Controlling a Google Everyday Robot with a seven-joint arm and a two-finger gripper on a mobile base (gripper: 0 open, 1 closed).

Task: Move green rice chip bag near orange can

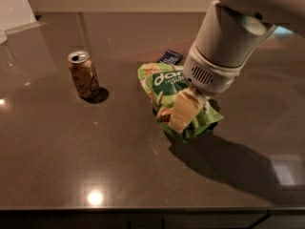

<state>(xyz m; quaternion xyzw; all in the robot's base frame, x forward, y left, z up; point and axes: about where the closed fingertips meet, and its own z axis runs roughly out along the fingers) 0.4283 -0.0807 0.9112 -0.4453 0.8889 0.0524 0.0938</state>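
My cream gripper (pixel 181 116), below its white arm (pixel 228 37), clamps the green rice chip bag (pixel 164 80): light green, dark green oval, white lettering, tan chips. I see the orange can (pixel 84 78), orange-gold with dark scribbles and a silver top; a dark blue packet (pixel 170 57); a glossy grey-brown table (pixel 95 166).

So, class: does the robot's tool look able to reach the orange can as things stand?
Probably yes: the tool holds the green rice chip bag, and only bare table lies between it and the orange can.
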